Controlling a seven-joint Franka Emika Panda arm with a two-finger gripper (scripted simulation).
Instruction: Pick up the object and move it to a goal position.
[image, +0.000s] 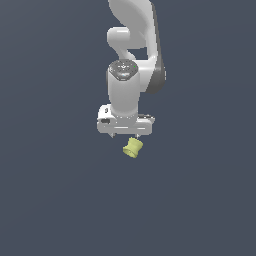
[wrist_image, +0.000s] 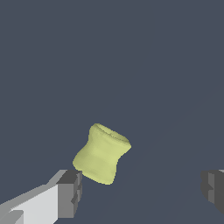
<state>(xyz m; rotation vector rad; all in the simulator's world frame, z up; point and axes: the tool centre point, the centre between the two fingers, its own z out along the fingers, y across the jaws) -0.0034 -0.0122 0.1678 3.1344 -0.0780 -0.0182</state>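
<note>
Small pale yellow-green spool-shaped piece (wrist_image: 102, 153) with flared ends and narrow waist lies tilted on the dark surface, just below the white two-fingered gripper (wrist_image: 140, 190) and nearer one dark fingertip (wrist_image: 70, 192) than the other. Jaws spread wide, nothing held. We judge the grasp not yet begun. To do it well we would centre the fingers across the waist, then descend before closing; off-centre contact may roll the piece.

Bare simulated scene, flat featureless dark grey-blue surround, no furnishings
</note>
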